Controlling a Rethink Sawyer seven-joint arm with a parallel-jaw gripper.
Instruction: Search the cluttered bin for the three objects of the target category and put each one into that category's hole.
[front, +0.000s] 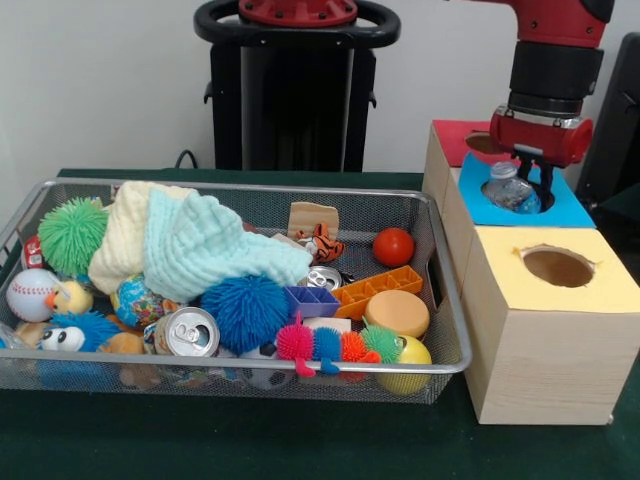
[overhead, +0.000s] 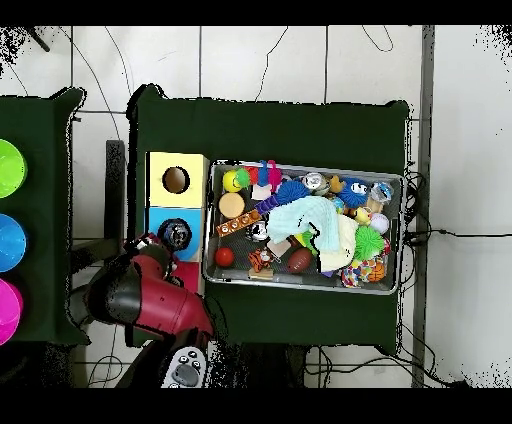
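Observation:
The wire mesh bin (front: 250, 187) fills the left of the table and is packed with toys, cloths and cans; it also shows in the overhead view (overhead: 300, 166). To its right stands the blue-topped box (front: 570, 208). A clear, crushed plastic bottle (front: 508, 190) stands tilted in its round hole, partly sunk in. My gripper (front: 537, 185) hangs above the edge of this hole, right at the bottle. In the overhead view the gripper (overhead: 172, 238) is at the edge of the hole of the blue box (overhead: 160, 218).
A yellow-topped box (front: 560, 300) with an open hole stands nearest the camera, and a red-topped box (front: 455, 135) stands behind the blue one. In the bin lie a silver can (front: 188, 332), a second can (front: 323, 277), spiky balls, a baseball, a red ball and two cloths (front: 190, 245).

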